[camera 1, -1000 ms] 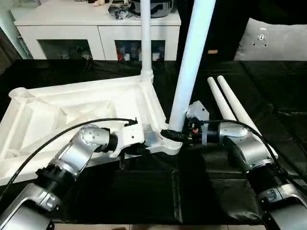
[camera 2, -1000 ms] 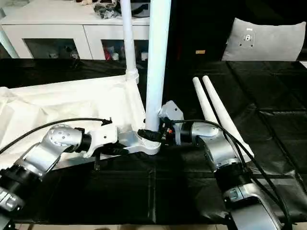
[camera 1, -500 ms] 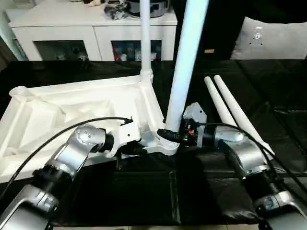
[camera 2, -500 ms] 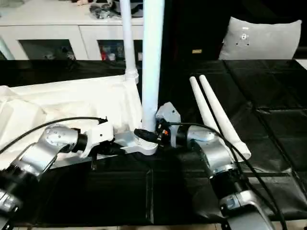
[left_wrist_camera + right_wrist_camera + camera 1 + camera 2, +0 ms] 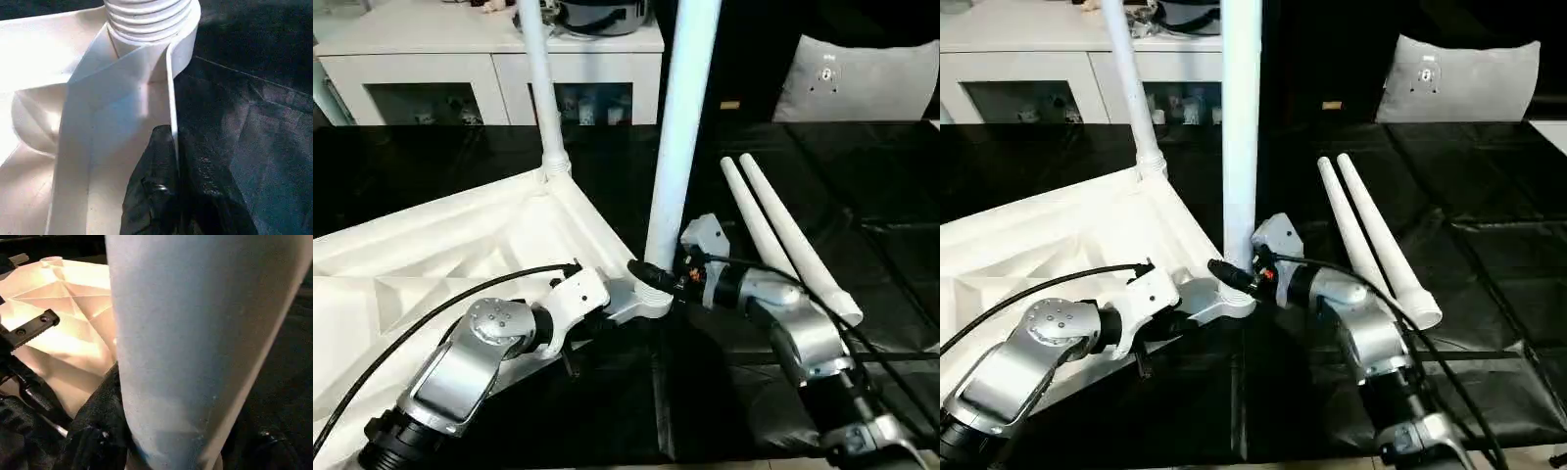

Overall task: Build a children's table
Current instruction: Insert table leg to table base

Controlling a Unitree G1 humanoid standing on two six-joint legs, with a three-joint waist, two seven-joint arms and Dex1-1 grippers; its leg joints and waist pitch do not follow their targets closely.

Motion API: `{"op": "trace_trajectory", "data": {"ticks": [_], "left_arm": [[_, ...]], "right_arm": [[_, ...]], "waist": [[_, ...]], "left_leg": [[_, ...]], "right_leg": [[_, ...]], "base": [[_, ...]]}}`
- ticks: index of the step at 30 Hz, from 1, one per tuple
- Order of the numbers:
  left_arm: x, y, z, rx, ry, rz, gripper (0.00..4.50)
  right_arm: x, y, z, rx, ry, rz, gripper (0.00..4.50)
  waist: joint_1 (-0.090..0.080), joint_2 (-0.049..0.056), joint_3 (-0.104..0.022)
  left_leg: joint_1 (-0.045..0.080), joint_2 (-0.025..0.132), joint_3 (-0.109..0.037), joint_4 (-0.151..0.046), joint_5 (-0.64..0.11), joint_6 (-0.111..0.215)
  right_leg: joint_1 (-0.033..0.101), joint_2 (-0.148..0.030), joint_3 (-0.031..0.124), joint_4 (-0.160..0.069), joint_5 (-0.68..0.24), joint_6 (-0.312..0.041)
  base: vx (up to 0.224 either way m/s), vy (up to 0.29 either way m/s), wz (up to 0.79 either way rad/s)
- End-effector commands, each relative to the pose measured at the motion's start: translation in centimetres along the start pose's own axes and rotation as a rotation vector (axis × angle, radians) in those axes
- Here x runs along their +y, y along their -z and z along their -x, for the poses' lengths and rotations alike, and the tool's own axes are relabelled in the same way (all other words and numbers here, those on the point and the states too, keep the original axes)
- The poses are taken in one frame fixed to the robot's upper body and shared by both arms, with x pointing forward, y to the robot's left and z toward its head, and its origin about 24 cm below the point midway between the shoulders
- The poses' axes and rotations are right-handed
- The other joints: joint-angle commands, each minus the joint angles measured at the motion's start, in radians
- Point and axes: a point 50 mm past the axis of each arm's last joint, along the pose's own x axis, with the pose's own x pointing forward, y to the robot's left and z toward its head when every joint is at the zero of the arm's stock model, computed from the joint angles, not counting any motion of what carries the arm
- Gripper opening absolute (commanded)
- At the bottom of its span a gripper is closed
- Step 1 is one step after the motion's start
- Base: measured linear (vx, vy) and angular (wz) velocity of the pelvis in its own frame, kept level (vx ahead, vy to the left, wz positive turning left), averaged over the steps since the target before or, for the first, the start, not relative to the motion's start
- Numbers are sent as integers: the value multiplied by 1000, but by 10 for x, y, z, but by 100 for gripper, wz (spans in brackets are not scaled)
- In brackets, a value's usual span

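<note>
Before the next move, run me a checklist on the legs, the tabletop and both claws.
1. Near leg upright in its corner socket: ok.
2. Right claw clamped on that leg's base: ok.
3. Left claw shut on the tabletop rim: ok.
4. Far leg standing in its socket: ok.
5. Near leg screwed fully home: cannot tell.
6. Two spare legs lying together on the black cloth, apart from the right arm: ok.

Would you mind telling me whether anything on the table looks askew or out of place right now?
Nothing looks damaged. The tabletop lies underside up with two legs standing in sockets; the far leg leans slightly. Two spare legs lie alongside.
</note>
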Motion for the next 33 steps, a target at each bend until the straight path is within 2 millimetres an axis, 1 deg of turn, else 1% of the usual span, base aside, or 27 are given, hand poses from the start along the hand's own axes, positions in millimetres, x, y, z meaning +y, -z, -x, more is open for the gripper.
{"op": "trace_trajectory", "data": {"ticks": [1, 2, 4, 5, 7, 9, 11, 12, 14, 15, 16, 17, 18, 19, 20, 22, 23, 24, 25, 26, 27, 28, 29, 30, 31, 32, 33], "left_arm": [[-8, -28, 5, -96, 38, -101, 0], [-7, -28, 6, -91, 34, -100, 0], [-6, -27, 6, -81, 28, -102, 0], [-6, -27, 6, -77, 27, -103, 0], [-6, -27, 5, -76, 26, -107, 0], [-5, -28, 4, -77, 29, -129, 0], [-5, -28, 3, -77, 29, -140, 0], [-5, -27, 3, -78, 27, -138, 0], [-2, -27, 2, -85, 15, -144, 0], [0, -27, 2, -91, 8, -152, 0], [0, -27, 2, -91, 8, -152, 0], [1, -27, 1, -95, 8, -158, 0], [2, -25, 0, -101, 14, -158, 0], [2, -25, 0, -101, 14, -158, 0], [7, -20, -2, -92, 21, -159, 0], [9, -18, -3, -89, 21, -159, 0], [13, -16, -4, -84, 16, -156, 0], [15, -15, -4, -78, 13, -160, 0], [16, -15, -4, -75, 12, -163, 0], [18, -14, -4, -73, 11, -166, 0], [18, -14, -4, -73, 11, -166, 0], [19, -14, -3, -71, 10, -167, 0], [22, -14, -4, -69, 12, -174, 0], [23, -13, -4, -69, 16, -180, 0], [25, -13, -5, -68, 27, -194, 0], [25, -13, -5, -67, 33, -197, 0], [26, -12, -6, -69, 37, -201, 0]], "right_arm": [[9, 77, 18, 352, 81, -200, 189], [9, 77, 18, 352, 82, -199, 189], [9, 78, 17, 356, 93, -189, 189], [8, 78, 17, 358, 99, -189, 189], [7, 80, 16, 362, 111, -188, 189], [6, 80, 14, 356, 130, -200, 189], [4, 80, 13, 351, 148, -212, 189], [4, 80, 12, 347, 150, -216, 224], [4, 78, 12, 336, 155, -215, 224], [4, 77, 12, 328, 155, -216, 224], [4, 77, 12, 328, 155, -216, 224], [5, 77, 12, 327, 154, -218, 224], [4, 77, 13, 324, 154, -209, 249], [4, 77, 13, 324, 154, -209, 265], [4, 76, 17, 300, 150, -178, 267], [4, 75, 19, 291, 148, -171, 280], [4, 73, 21, 268, 136, -170, 291], [5, 72, 23, 257, 132, -173, 291], [5, 72, 23, 252, 130, -175, 303], [5, 71, 24, 246, 128, -176, 303], [5, 71, 24, 246, 128, -176, 310], [5, 71, 26, 240, 126, -173, 323], [5, 71, 28, 230, 120, -166, 335], [5, 70, 30, 225, 119, -159, 348], [4, 70, 35, 211, 118, -146, 356], [4, 69, 36, 203, 116, -140, 356], [4, 69, 38, 197, 114, -136, 368]], "waist": [[8, 22, -16], [6, 16, -16], [4, 21, -17], [4, 18, -17], [4, 21, -17], [3, 20, -14], [1, 19, -15], [1, 20, -14], [0, 19, -13], [2, 19, -15], [4, 19, -16], [5, 20, -14], [4, 13, -20], [6, 18, -19], [6, 16, -21], [12, 18, -26], [15, 22, -27], [18, 18, -29], [19, 17, -30], [22, 19, -34], [26, 19, -40], [26, 19, -40], [29, 21, -44], [32, 18, -46], [32, 18, -46], [35, 21, -45], [39, 20, -45]], "left_leg": [[1, 63, -39, -85, -321, 6], [-1, 62, -37, -84, -317, 7], [-1, 61, -36, -83, -317, 6], [-1, 60, -35, -82, -316, 6], [0, 60, -36, -82, -324, 5], [0, 60, -37, -84, -343, 0], [0, 60, -39, -85, -352, -3], [0, 60, -40, -85, -357, -4], [2, 60, -40, -85, -369, -6], [7, 60, -39, -83, -376, -7], [6, 61, -40, -84, -370, -8], [3, 61, -40, -86, -365, -6], [4, 61, -38, -83, -359, -5], [5, 62, -39, -84, -356, -7], [4, 59, -36, -82, -344, -3], [8, 62, -34, -80, -324, -5], [5, 63, -33, -80, -307, -5], [3, 63, -32, -80, -290, -2], [2, 62, -32, -79, -278, 0], [1, 61, -30, -75, -250, 5], [2, 61, -28, -68, -206, 9], [2, 61, -28, -68, -206, 9], [-3, 59, -26, -63, -152, 19], [-3, 58, -26, -60, -136, 26], [-4, 57, -26, -60, -130, 30], [-3, 57, -25, -60, -134, 35], [-4, 58, -25, -59, -141, 36]], "right_leg": [[6, -106, 55, -99, -365, -150], [8, -104, 54, -98, -330, -157], [9, -103, 53, -96, -303, -168], [10, -104, 53, -96, -297, -172], [10, -104, 53, -97, -311, -173], [8, -106, 53, -100, -351, -165], [8, -107, 54, -102, -382, -157], [7, -108, 53, -103, -392, -154], [4, -108, 54, -106, -417, -145], [-1, -107, 56, -110, -426, -140], [1, -107, 55, -107, -414, -141], [1, -106, 55, -106, -400, -142], [4, -106, 55, -105, -387, -144], [3, -107, 55, -103, -382, -145], [3, -106, 56, -106, -374, -144], [3, -105, 57, -101, -321, -150], [7, -103, 56, -97, -272, -159], [11, -103, 55, -93, -234, -163], [15, -104, 54, -91, -213, -165], [18, -104, 54, -87, -173, -169], [21, -104, 55, -81, -99, -181], [21, -104, 55, -81, -99, -181], [28, -100, 50, -71, 10, -197], [32, -100, 48, -66, 49, -200], [32, -100, 48, -65, 60, -202], [32, -101, 47, -66, 53, -201], [33, -103, 47, -68, 35, -198]], "base": [[0, 0, 0], [0, 0, 0], [0, 0, 0], [0, 0, 0], [0, 0, 0], [0, 0, 0], [0, 0, 0], [0, 0, 0], [0, 0, 0], [0, 0, 0], [0, 0, 0], [0, 0, 0], [0, 0, 0], [0, 0, 0], [0, 0, 0], [0, 0, 0], [0, 0, 0], [0, 0, 0], [0, 0, 0], [0, 0, 0], [0, 0, 0], [0, 0, 0], [0, 0, 0], [0, 0, 0], [0, 0, 0], [0, 0, 0], [0, 0, 0]]}}
